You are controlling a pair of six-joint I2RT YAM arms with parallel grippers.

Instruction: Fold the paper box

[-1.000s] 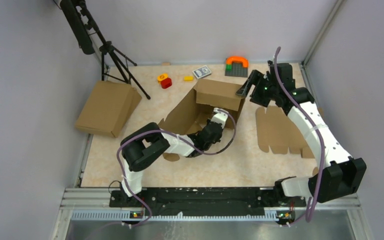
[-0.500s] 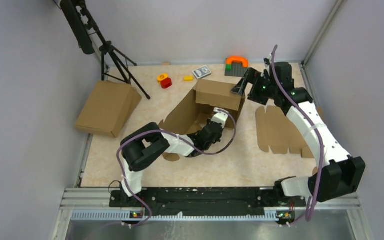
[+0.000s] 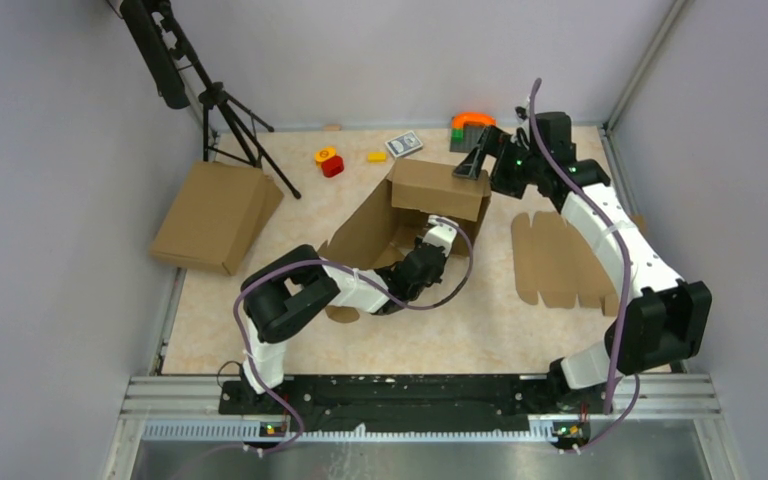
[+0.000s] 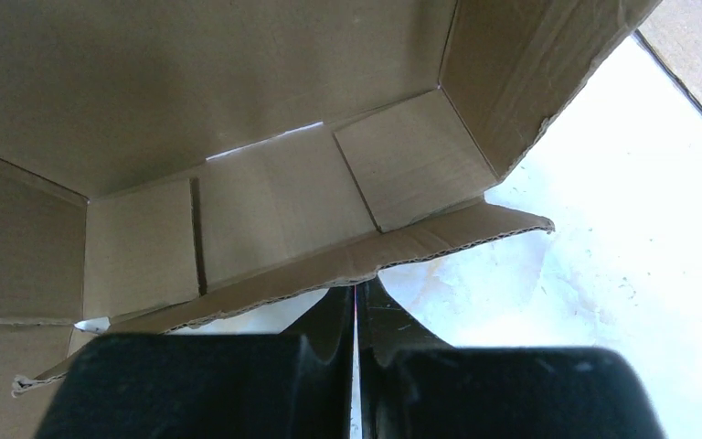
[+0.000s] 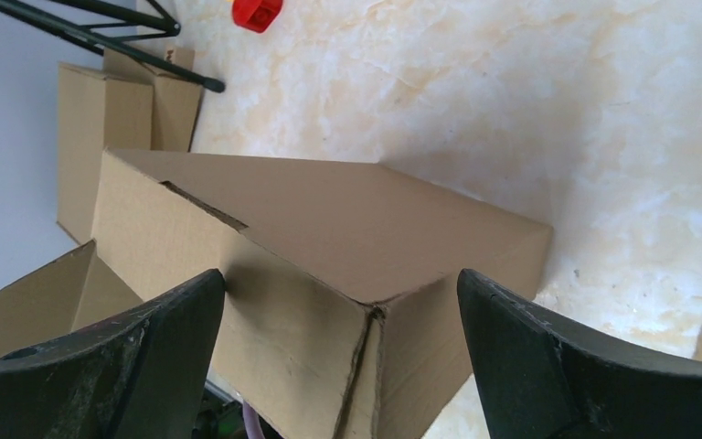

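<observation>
Your left arm (image 3: pixel 350 285) lies low across the surface (image 3: pixel 440 320), its left pincer (image 3: pixel 438 232) shut under the near flap of the half-folded box (image 3: pixel 430 190) at mid-surface. Your right arm (image 3: pixel 610 240) arcs to the box's far right corner, right pincer (image 3: pixel 470 165) wide, straddling it. Only the left wrist view shows the inner creases. The card (image 3: pixel 403 144) is too small to read.

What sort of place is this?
Probably a robot lab test cell: grey walls box in a marbled tabletop, a black tripod stands in the corner, and a black mounting rail runs along the near edge.
</observation>
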